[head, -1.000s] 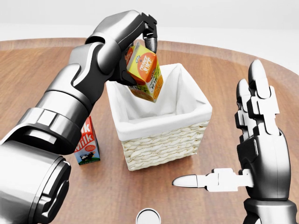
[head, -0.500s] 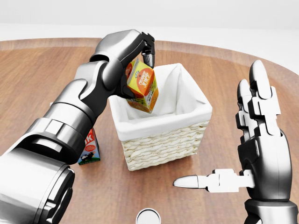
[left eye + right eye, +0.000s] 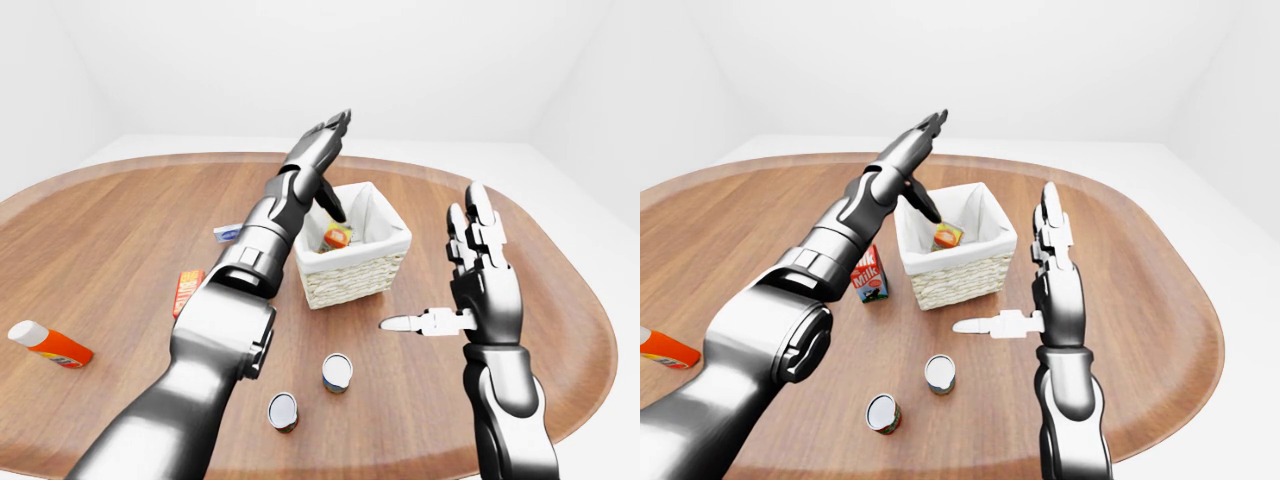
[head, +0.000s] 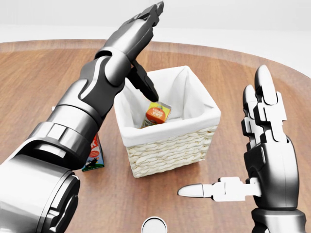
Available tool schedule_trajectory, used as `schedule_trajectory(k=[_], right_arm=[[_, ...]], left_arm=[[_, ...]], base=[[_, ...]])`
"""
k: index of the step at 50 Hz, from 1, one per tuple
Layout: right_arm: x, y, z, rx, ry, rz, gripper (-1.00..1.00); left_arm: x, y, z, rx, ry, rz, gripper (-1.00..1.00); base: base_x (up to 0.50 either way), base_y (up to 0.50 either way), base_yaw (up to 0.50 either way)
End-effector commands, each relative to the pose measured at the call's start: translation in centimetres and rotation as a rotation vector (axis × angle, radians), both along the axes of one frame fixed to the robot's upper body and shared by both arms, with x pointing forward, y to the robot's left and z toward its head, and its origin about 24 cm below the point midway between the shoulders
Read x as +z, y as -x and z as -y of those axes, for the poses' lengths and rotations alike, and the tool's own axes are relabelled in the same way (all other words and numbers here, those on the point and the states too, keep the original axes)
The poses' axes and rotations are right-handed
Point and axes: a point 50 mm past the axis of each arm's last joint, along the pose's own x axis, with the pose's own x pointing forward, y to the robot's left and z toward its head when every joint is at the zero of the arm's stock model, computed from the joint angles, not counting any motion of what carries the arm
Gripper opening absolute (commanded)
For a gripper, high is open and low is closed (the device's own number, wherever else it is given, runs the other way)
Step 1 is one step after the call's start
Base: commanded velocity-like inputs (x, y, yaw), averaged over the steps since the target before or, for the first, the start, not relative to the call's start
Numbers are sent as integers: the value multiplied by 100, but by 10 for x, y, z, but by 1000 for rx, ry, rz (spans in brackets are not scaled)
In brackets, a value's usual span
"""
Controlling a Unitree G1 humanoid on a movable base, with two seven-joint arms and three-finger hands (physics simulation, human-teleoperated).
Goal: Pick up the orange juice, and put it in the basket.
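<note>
The orange juice carton (image 4: 157, 114) is found inside the basket (image 4: 167, 145), lying tilted against the white cloth lining near the lower left wall as seen in the head view; no robot hand is in contact with it. The left robot hand (image 4: 141, 36) is held above the basket's left rim with its fingers extended and spread, the thumb pointing down toward the carton, and nothing is gripped. The right robot hand (image 4: 265, 145) is held upright to the right of the basket, likewise spread and empty. The placement step is judged complete. The carton is judged to be light, with stiff but crushable board walls and smooth printed faces that may slip under low pressure; if a regrasp were required, it should be taken across two opposite flat faces near the middle, not by the folded top. The basket is judged to be light wicker and could be shifted on the wooden surface (image 3: 120, 230) if struck. A milk carton (image 3: 869, 275) stands just beside the basket's left side, and two cans (image 3: 940, 373) and a bottle (image 3: 48, 342) lie well apart.
</note>
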Motion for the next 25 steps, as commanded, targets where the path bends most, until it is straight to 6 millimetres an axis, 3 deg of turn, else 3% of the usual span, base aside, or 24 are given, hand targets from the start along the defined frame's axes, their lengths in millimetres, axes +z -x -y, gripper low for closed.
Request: schedule_trajectory(k=[1, 4, 6, 10, 14, 18, 25], right_arm=[[-8, -3, 1, -3, -4, -36, 100], [-7, -3, 1, -5, -5, -35, 100], [-5, -2, 0, -2, -4, -25, 100], [-8, -3, -3, 3, -1, -39, 100], [-10, -3, -3, 3, -5, -46, 100], [-13, -3, -1, -1, -3, -61, 100], [-11, -2, -2, -1, -4, -53, 100]], left_arm=[[21, 4, 7, -198, 401, -178, 100], [52, 10, 5, -344, 658, -160, 100], [59, 13, -1, -417, 772, -157, 100], [28, 10, -8, -368, 745, -219, 100], [33, 17, -9, -431, 805, -170, 100], [39, 38, -13, -533, 844, -62, 100], [2, 37, -23, -500, 927, -155, 100]], base=[[0, 0, 0], [0, 0, 0], [0, 0, 0], [0, 0, 0], [0, 0, 0], [0, 0, 0], [0, 0, 0]])
